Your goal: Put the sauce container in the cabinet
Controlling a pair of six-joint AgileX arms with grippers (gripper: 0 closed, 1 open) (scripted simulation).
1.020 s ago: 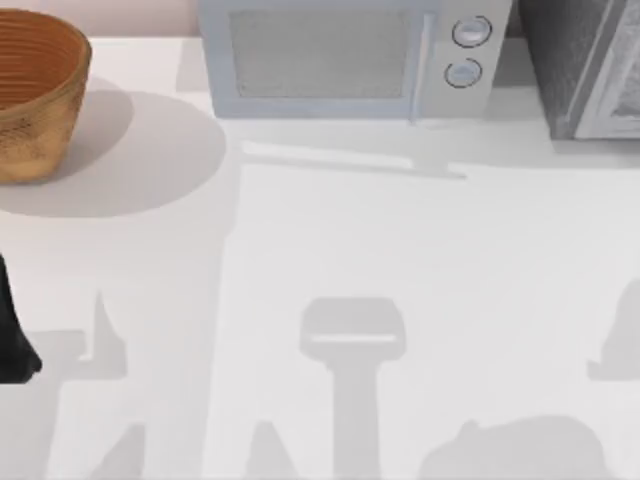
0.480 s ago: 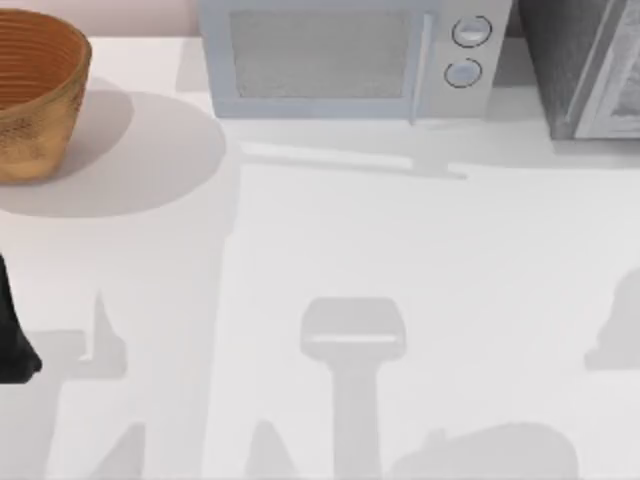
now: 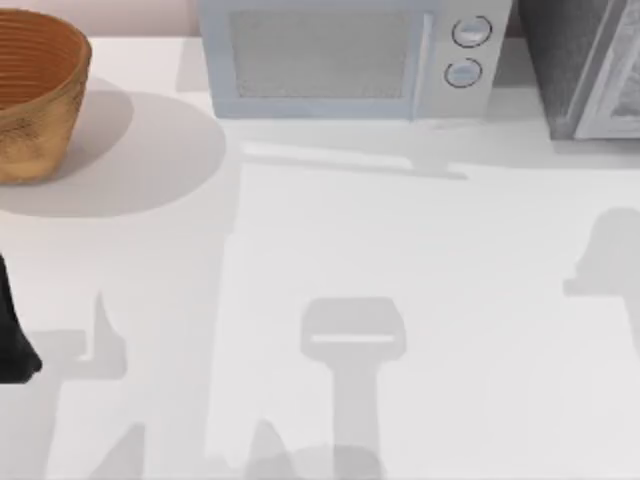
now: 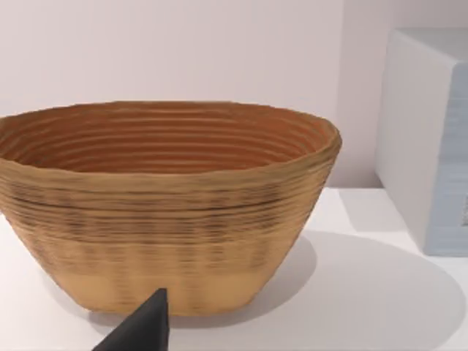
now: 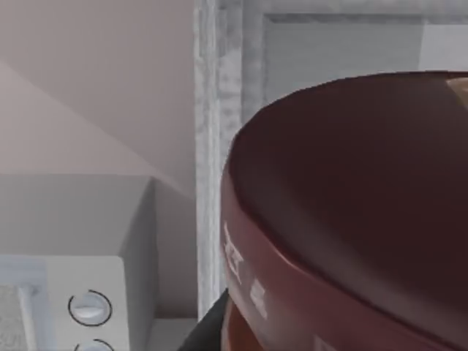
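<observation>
Basket (image 3: pixel 35 95) at the bench's (image 3: pixel 400 250) far left, left arm (image 3: pixel 12 340) parked below it; microwave (image 3: pixel 345 60) centre-back; cabinet (image 3: pixel 590 65) far right — sauce container (image 5: pixel 351 219) close before its door, gripper state unclear.

The middle and front of the table (image 3: pixel 400 250) lie bare, so a gripper can pass freely there. Along the back edge stand three obstacles: the woven basket (image 3: pixel 35 95) at the left, the microwave (image 3: pixel 340 60) in the middle, and the cabinet (image 3: pixel 580 65) at the right, with narrow gaps between them.
</observation>
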